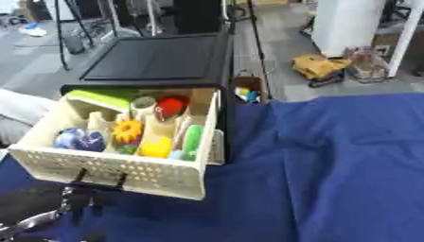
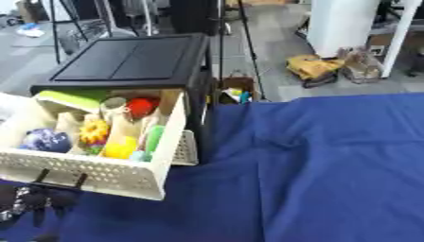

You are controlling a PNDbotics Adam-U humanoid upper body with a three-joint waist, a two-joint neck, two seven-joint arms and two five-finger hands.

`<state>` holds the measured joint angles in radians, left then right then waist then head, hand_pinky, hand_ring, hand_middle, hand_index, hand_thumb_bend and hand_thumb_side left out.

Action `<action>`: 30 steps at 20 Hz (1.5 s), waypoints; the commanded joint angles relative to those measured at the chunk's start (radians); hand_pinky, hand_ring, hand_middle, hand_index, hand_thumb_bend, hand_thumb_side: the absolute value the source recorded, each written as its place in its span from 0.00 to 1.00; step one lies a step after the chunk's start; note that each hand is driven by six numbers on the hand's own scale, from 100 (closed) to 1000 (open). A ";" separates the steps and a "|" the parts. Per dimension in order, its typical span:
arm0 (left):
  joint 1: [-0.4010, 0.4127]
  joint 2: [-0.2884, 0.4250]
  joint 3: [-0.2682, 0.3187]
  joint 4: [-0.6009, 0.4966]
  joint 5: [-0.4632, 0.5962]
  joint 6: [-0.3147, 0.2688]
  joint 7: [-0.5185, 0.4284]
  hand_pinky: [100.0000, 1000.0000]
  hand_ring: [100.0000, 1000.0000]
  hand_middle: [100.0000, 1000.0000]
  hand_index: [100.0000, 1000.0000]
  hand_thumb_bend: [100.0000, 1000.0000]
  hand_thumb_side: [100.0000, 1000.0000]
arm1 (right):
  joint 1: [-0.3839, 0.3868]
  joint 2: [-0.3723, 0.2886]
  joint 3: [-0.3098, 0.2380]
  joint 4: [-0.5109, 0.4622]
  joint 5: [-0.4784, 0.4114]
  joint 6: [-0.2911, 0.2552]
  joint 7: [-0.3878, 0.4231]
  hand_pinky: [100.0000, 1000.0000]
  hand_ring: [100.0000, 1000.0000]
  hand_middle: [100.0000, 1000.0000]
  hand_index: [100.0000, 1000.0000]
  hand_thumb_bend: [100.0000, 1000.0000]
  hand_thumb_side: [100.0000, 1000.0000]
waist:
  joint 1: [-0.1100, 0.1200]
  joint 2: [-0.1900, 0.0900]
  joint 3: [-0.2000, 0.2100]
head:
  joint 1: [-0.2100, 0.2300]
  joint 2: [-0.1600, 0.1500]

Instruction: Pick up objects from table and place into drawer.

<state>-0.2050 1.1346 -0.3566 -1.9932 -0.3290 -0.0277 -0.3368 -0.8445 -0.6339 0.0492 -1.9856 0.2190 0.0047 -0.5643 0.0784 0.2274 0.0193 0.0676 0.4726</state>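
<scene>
Cream perforated plastic drawer (image 1: 124, 172) pulled open at 9 o'clock, holding blue ball (image 1: 79, 139), yellow toy (image 1: 155, 147), red object (image 1: 171, 107), left hand (image 1: 37, 215) at 7 o'clock, fingers open below drawer front, blue-cloth desk (image 1: 331, 165)

**Inspector A:** We find the drawer (image 1: 124, 177) pulled out of the cabinet (image 1: 157, 61), standing at the left of the counter (image 1: 331, 165), its front wall nearest the robot.

**Inspector B:** Contents?

**Inspector A:** We note a ball (image 1: 79, 140) at the near left corner, a flower-shaped piece (image 1: 128, 131) just to its right, and a rounded item (image 1: 155, 147) right of that. A long piece (image 1: 192, 140) lies along the right wall. A can (image 1: 143, 103) and a round object (image 1: 171, 107) sit side by side at the back, with a flat slab (image 1: 101, 98) to their left.

**Inspector B:** And the left hand (image 1: 37, 220)?

**Inspector A:** We place it below the drawer front, at the lower left corner.
</scene>
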 commanded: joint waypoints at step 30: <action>-0.061 0.014 0.050 -0.007 0.073 0.081 -0.001 0.16 0.48 0.66 0.91 0.25 1.00 | -0.021 0.001 -0.006 -0.014 0.000 0.009 0.002 0.62 0.66 0.54 0.67 0.21 0.80 | 0.012 -0.005 -0.025 | 0.007 -0.015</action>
<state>-0.2533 1.1256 -0.3318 -1.9932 -0.2647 0.0514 -0.3422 -0.8447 -0.6206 0.0492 -1.9856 0.2182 0.0111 -0.5624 0.0916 0.2350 -0.0068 0.0750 0.4678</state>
